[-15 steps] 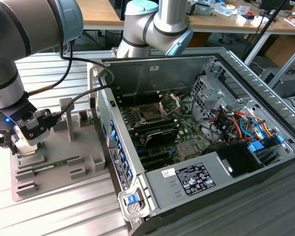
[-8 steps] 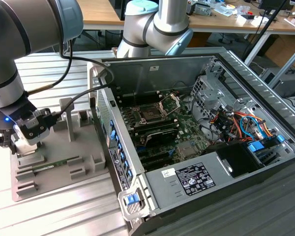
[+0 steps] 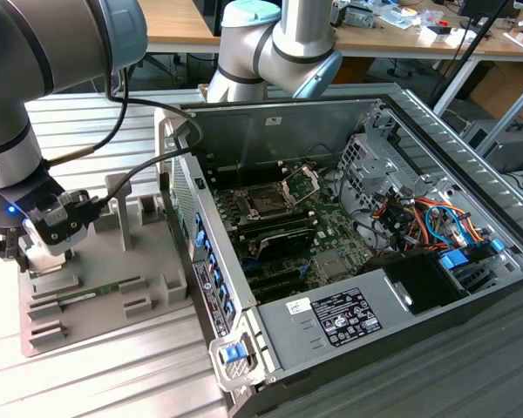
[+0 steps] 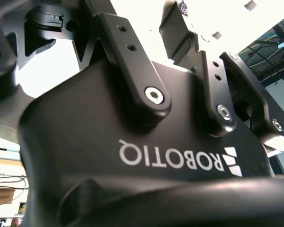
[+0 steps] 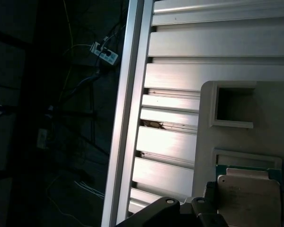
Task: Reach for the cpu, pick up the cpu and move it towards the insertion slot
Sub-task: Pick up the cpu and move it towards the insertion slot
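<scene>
While the gripper (image 3: 45,233) hangs over the grey fixture (image 3: 144,261), exterior view's left, the insertion slot (image 3: 266,203) sits well apart inside the case (image 3: 270,131). Second wrist view: claw state, cannot tell. First wrist view: the cpu (image 5: 248,196) lies in the fixture.

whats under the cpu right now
The cpu sits in a pocket of the grey holder, which rests on the slatted metal table. The pocket floor beneath the chip is covered by it.
</scene>
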`<state>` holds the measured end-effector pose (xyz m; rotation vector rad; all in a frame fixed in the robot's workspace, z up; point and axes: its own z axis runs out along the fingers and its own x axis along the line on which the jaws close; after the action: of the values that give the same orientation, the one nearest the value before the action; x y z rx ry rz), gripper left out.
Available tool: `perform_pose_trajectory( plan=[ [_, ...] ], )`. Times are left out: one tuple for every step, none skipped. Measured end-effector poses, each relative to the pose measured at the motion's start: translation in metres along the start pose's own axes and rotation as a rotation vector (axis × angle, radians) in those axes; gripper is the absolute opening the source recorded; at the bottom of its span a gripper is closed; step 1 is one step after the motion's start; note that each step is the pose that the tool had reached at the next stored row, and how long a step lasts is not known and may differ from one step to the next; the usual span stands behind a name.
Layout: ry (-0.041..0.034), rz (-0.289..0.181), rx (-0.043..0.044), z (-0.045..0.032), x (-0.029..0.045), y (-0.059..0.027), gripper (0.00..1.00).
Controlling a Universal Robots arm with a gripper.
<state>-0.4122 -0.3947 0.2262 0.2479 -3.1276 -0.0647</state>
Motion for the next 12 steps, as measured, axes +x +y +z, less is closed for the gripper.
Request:
perform_pose_trajectory(
  plan=[
    [0.0000, 0.000, 0.0000, -0.0002, 0.0000, 0.0000, 0.55],
    [-0.0001, 0.000, 0.0000, -0.0005, 0.0000, 0.0000, 0.55],
    [-0.0001, 0.000, -0.0001, -0.0008, 0.0000, 0.0000, 0.55],
    [-0.0001, 0.000, 0.0000, -0.0011, 0.0000, 0.0001, 0.55],
    [0.0000, 0.000, 0.0000, -0.0014, 0.0000, 0.0001, 0.55],
    [0.0000, 0.000, 0.0000, -0.0016, 0.0000, 0.0001, 0.55],
    [-0.0001, 0.000, 0.0000, -0.0019, 0.0000, 0.0001, 0.55],
    [-0.0001, 0.000, 0.0000, -0.0023, 0.0000, 0.0001, 0.55],
    [-0.0001, 0.000, 0.0000, -0.0026, 0.0000, 0.0001, 0.55],
    [-0.0001, 0.000, 0.0000, -0.0029, 0.0000, 0.0001, 0.55],
    [-0.0001, 0.000, -0.0001, -0.0030, 0.0000, 0.0001, 0.55],
    [-0.0001, 0.000, 0.0000, -0.0033, 0.0000, 0.0002, 0.55]
  ],
)
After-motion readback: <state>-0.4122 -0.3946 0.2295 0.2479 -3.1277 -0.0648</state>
